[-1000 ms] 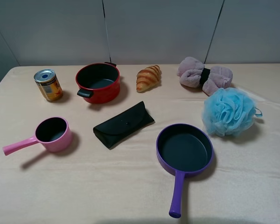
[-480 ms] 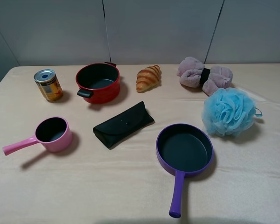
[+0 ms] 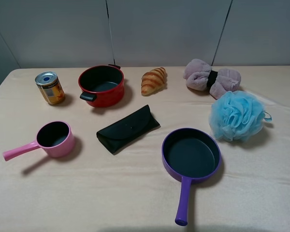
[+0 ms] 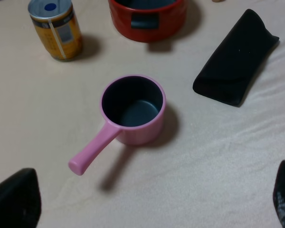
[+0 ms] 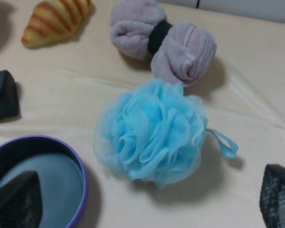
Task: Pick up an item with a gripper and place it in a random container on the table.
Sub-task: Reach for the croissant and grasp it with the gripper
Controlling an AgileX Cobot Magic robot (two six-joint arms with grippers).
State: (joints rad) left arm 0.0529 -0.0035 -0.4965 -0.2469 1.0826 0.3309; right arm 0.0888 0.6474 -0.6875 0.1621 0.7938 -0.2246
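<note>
The golden-brown croissant (image 3: 153, 80) lies at the back middle of the beige table (image 3: 111, 193), to the right of the red pot; it also shows in the right wrist view (image 5: 57, 21). The purple frying pan (image 3: 191, 154) sits front right with nothing in it, handle toward the front; its rim shows in the right wrist view (image 5: 80, 183). My right gripper (image 5: 147, 204) is open and holds nothing, above the blue bath pouf, well apart from the croissant. My left gripper (image 4: 149, 209) is open and holds nothing, above the pink saucepan.
A red two-handled pot (image 3: 101, 85), a yellow can (image 3: 50, 87), a pink saucepan (image 3: 54, 139) and a black case (image 3: 128, 128) stand on the left and middle. A mauve towel bundle (image 3: 211, 77) and a blue bath pouf (image 3: 237, 116) lie on the right.
A dark sliver of the right arm has come into view at the right edge of the exterior view. Nothing on the table has moved.
</note>
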